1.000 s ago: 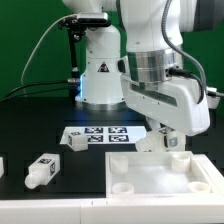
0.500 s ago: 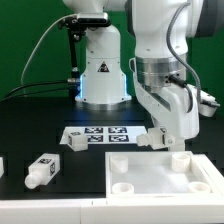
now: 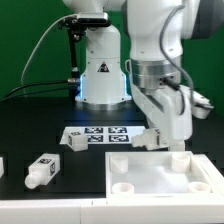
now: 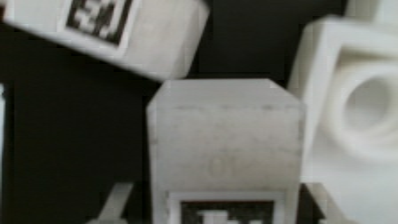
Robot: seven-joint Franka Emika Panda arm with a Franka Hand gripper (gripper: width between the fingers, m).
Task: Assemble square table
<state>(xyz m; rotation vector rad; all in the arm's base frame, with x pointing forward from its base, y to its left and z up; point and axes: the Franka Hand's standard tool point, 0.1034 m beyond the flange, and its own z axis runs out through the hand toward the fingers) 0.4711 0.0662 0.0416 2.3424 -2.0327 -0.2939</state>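
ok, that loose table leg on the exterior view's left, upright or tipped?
Tipped: the table leg lies lengthwise on its side on the black table.

the leg (image 4: 221, 128) in the gripper (image 3: 177, 148) looks like matt, faintly grainy white plastic, the same dull white as the square table slab (image 3: 150, 172) just below it, while the arm housing (image 3: 160, 40) above is smooth glossy white and the tabletop (image 3: 30, 125) around is matt black.

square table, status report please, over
Gripper shut on leg. Leg beside tabletop corner hole, not in it. Loose leg close by, clear of hole.
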